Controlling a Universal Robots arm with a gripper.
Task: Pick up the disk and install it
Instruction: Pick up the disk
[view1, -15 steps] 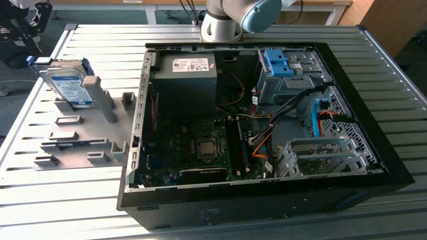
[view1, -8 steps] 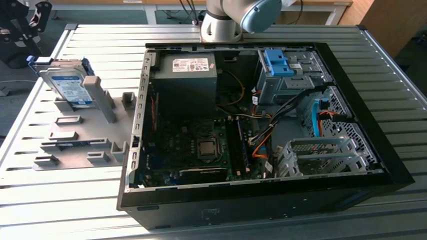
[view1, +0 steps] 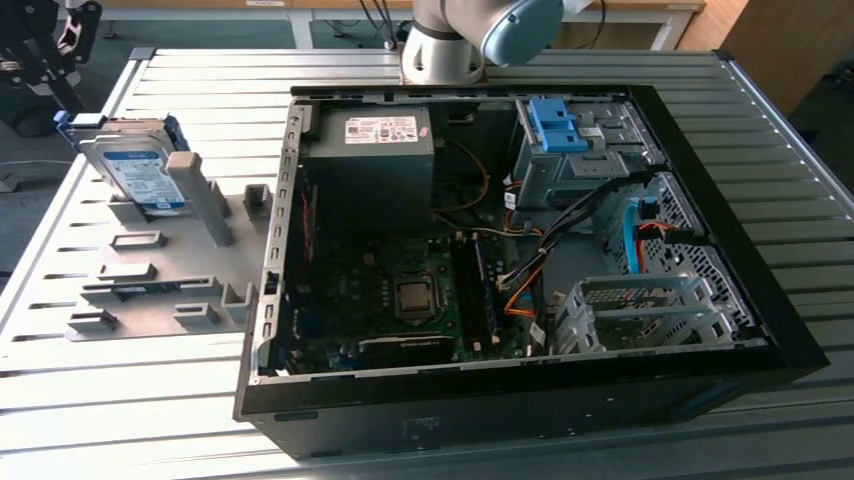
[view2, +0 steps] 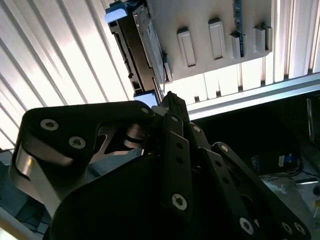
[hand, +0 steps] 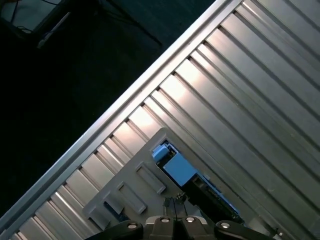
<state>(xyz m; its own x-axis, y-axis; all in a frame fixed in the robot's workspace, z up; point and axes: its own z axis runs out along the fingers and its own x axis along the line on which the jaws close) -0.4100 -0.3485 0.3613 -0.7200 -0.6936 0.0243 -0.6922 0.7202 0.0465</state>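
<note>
The disk (view1: 134, 168) stands on edge in a grey holder (view1: 160, 275) on the slatted tabletop (view1: 120, 410), on the far side at the exterior view's left. It is well apart from the open computer case (view1: 534, 425) that takes up the middle of the scene. Its blue-and-white label faces the exterior camera, and the blue frame runs along its edges.

In the second wrist view the pincer (view2: 171, 100) is close to one blue-framed end of the disk (view2: 140, 45). The first wrist view looks down on that same end (hand: 175, 167). The pincer is shut, and the disk sits in its holder, not in a grasp.

The disk looks stiff and dense for its size, with smooth metal faces that would probably slip under a light pinch. It is likely sensitive to knocks. The best hold appears to be across the two blue-framed long edges, on the part standing above the holder, keeping off the label face and the connector end.
</note>
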